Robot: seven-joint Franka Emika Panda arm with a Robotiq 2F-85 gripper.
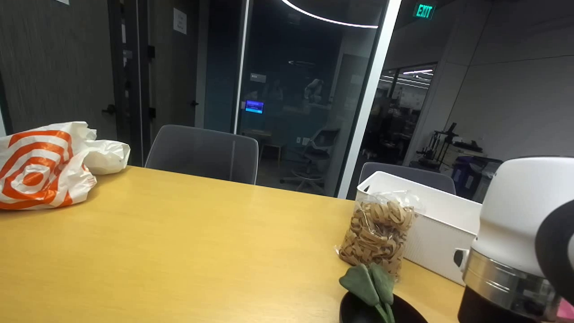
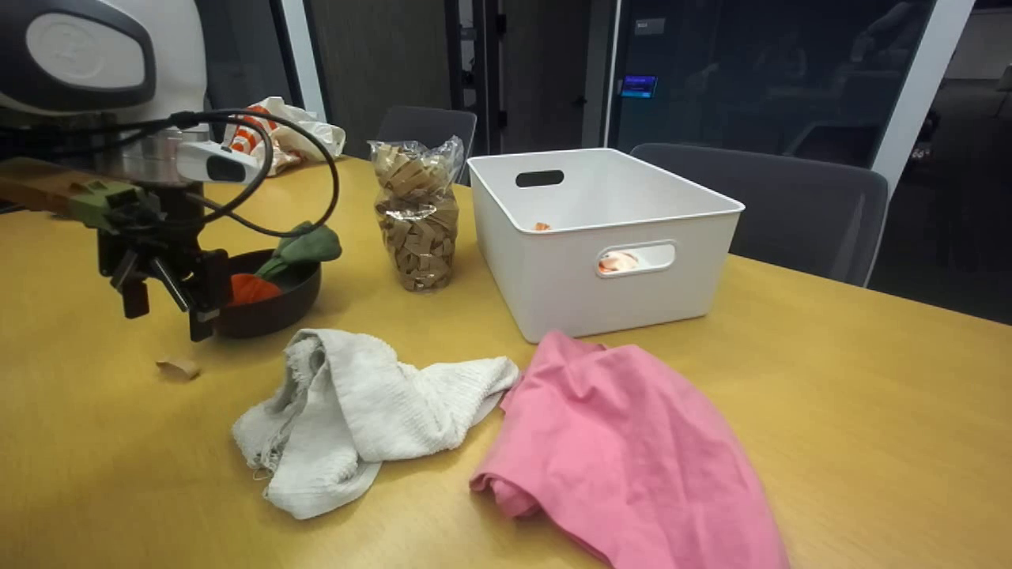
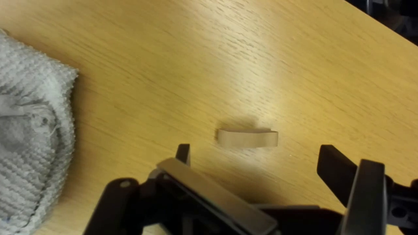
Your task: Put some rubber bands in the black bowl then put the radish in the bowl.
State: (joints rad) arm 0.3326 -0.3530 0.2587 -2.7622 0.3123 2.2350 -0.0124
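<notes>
A tan rubber band (image 2: 179,367) lies on the table, and it also shows in the wrist view (image 3: 248,138). My gripper (image 2: 168,314) is open above it, and in the wrist view the fingertips (image 3: 256,155) stand apart on either side, not touching it. The black bowl (image 2: 273,316) stands just behind the gripper and shows partly in an exterior view (image 1: 406,309). The radish (image 2: 254,289), red-orange with green leaves (image 2: 304,246), is in the bowl, leaves over the rim.
A clear bag of rubber bands (image 2: 419,237) stands beyond the bowl, beside a white bin (image 2: 617,304). A white cloth (image 2: 387,403) and a pink cloth (image 2: 632,458) lie near the gripper. A white and orange plastic bag (image 1: 40,166) lies farther off.
</notes>
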